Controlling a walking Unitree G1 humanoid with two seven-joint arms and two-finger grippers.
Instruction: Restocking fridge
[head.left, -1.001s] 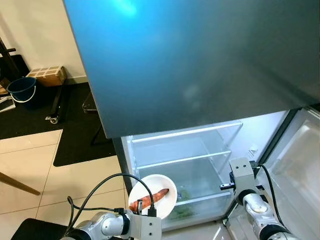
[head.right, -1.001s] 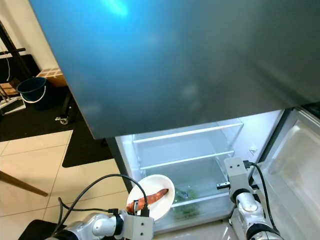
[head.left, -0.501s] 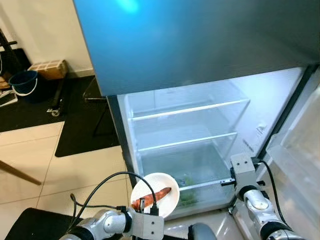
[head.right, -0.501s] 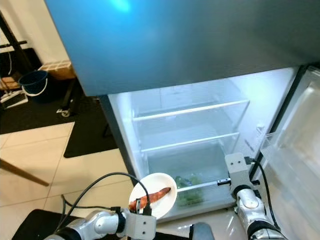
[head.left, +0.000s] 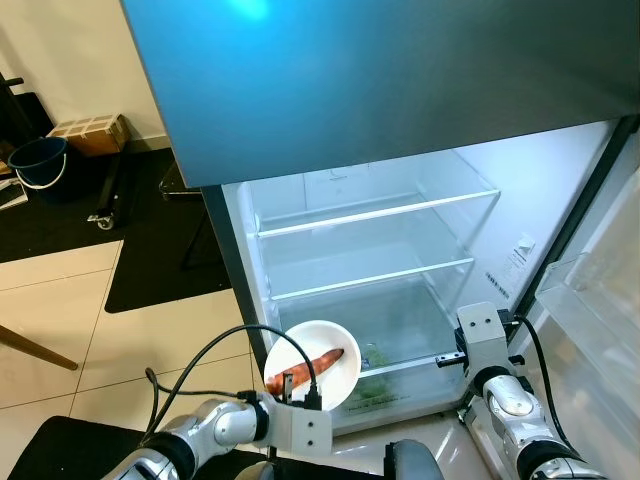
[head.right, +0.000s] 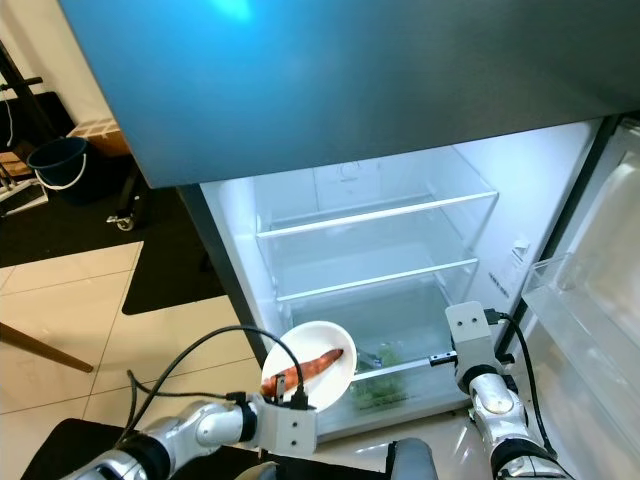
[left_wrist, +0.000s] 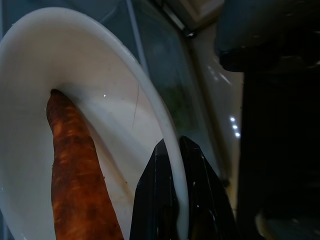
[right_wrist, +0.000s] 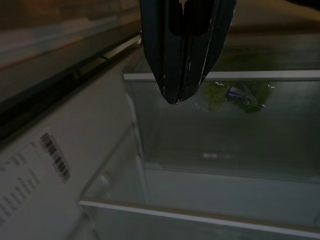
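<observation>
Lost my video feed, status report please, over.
Left end effector shut on white plate rim, sweet potato on it, before the open fridge. Right end effector shut, empty, near crisper drawer holding greens. Shelves open.

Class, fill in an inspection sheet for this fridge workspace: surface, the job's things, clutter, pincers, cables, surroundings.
Surface: glass fridge shelves lit, bare.
Job's things: white plate carrying a sweet potato, held before the open fridge; bagged greens in the bottom drawer.
Clutter: nothing seen.
Pincers: left pincer clamped on the plate's rim; right pincer shut, pointing into the fridge.
Cables: black cable looping over the left arm.
Surroundings: tiled floor, dark mat, blue bucket.
</observation>
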